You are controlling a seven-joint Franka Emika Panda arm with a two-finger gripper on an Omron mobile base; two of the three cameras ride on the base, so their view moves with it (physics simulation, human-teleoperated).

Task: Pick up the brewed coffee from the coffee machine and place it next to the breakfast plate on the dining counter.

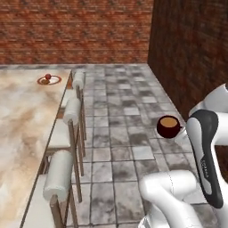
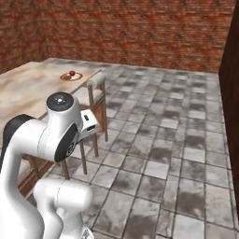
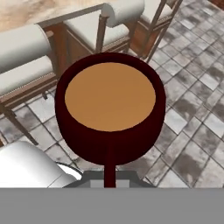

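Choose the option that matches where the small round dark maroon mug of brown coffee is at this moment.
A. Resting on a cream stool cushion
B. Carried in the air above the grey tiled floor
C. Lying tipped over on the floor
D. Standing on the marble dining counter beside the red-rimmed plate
B: the dark maroon mug hangs upright over the grey tiled floor, level with the arm, far from the red-rimmed plate on the marble dining counter.
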